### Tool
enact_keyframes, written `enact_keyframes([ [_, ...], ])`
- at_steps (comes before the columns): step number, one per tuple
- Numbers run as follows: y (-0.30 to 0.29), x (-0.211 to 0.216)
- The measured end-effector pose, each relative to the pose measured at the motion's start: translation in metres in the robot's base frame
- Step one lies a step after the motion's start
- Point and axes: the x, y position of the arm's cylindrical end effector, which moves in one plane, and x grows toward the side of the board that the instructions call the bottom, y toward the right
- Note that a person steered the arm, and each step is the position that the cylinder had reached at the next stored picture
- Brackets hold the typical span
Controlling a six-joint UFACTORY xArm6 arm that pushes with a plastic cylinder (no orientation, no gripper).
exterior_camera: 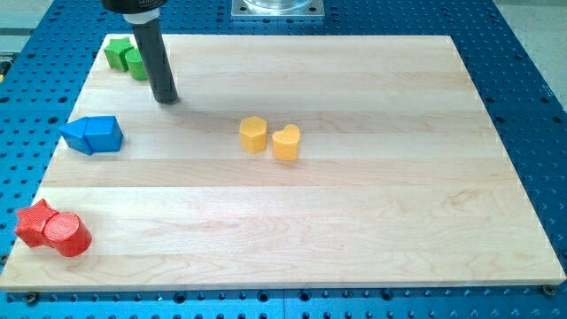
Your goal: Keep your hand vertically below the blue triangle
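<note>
My tip [166, 99] rests on the wooden board [354, 221] near its upper left. Two blue blocks sit together at the left edge; the left one looks like the blue triangle [77, 135], the right one is a blue cube-like block [106, 133]. My tip is above and to the right of them in the view, apart from them. Two green blocks [124, 56] lie just left of the rod, partly hidden by it.
A yellow hexagonal block [253, 135] and a yellow heart block [286, 142] stand side by side near the board's middle. A red star block [35, 222] and a red cylinder [69, 235] sit at the lower left corner. A metal mount [277, 8] is at the view's top.
</note>
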Motion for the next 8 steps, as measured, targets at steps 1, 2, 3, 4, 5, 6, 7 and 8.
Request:
enact_keyframes([
  [1, 0.0, 0.0],
  [2, -0.004, 0.0],
  [3, -0.004, 0.0],
  [4, 0.01, 0.002],
  [5, 0.029, 0.002],
  [6, 0.039, 0.001],
  [7, 0.041, 0.001],
  [8, 0.042, 0.001],
])
